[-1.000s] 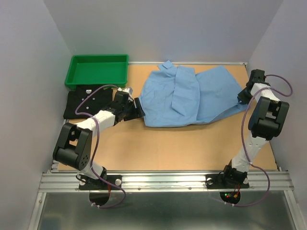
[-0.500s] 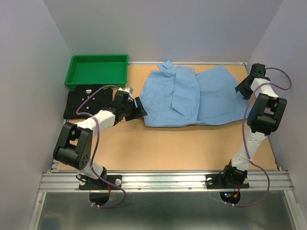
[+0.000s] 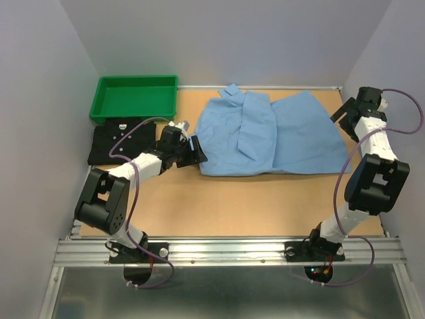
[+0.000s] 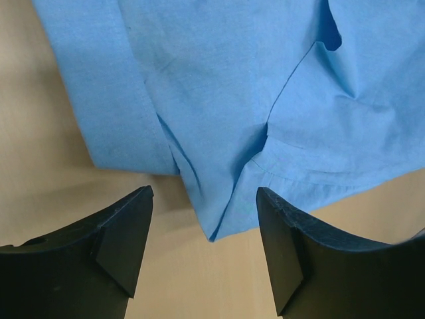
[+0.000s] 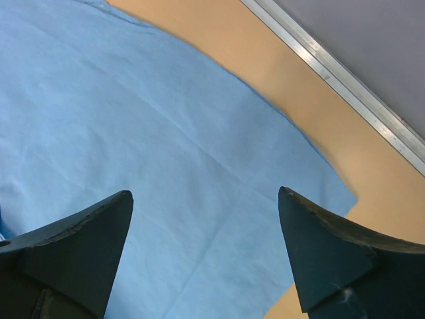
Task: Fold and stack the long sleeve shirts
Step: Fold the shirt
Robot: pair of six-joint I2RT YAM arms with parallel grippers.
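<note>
Folding the light blue shirt, spread across the far middle, should go best with even pinches on both side hems. The left gripper gapes at its near-left corner and the right gripper gapes over the right hem. Only the overhead view shows the folded black shirt at the left, while the left wrist view reveals layered creases.

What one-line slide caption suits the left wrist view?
Open left tool frames a corner of the blue shirt lying on the tan table.
</note>
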